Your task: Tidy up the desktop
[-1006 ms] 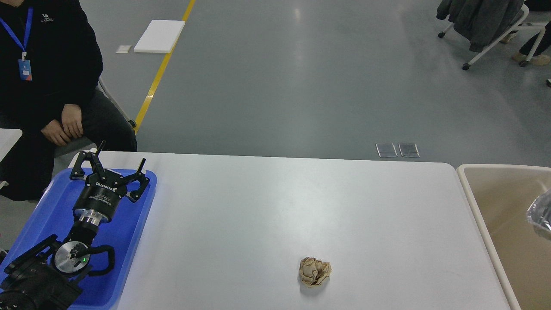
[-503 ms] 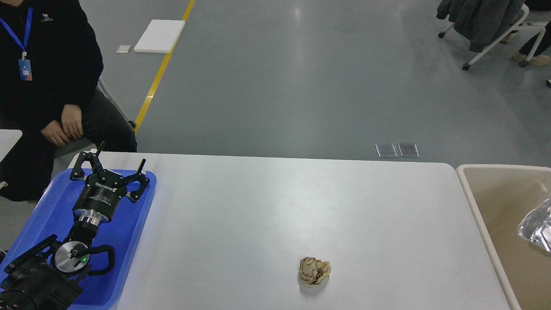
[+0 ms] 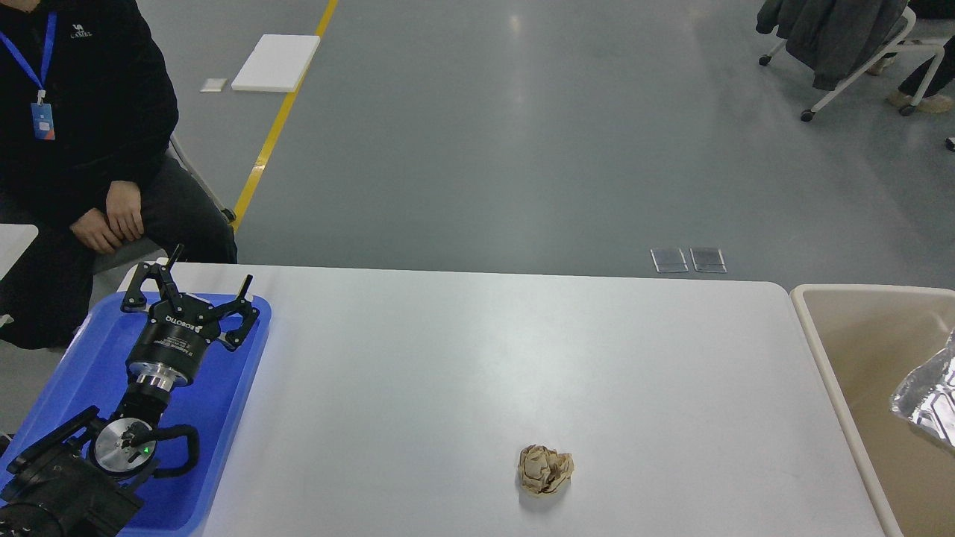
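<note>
The desktop (image 3: 477,358) is a large white-grey tabletop filling the lower middle of the head view. A crumpled tan paper ball (image 3: 545,470) lies on it near the front, right of centre. My left gripper (image 3: 207,270) is open and empty, held over the far end of a blue tray (image 3: 74,365) at the table's left. My right gripper is out of view. A crinkled silver foil wrapper (image 3: 929,399) shows at the right edge, over a beige bin (image 3: 821,350); what holds it is hidden.
A seated person in black (image 3: 82,149) is close behind the table's left corner. The beige bin stands against the table's right edge. A chair with a coat (image 3: 835,37) stands far right on the grey floor.
The silver foil wrapper at the right edge has come further into view, moving left and a little down over the bin. My left arm and the paper ball have not moved.
</note>
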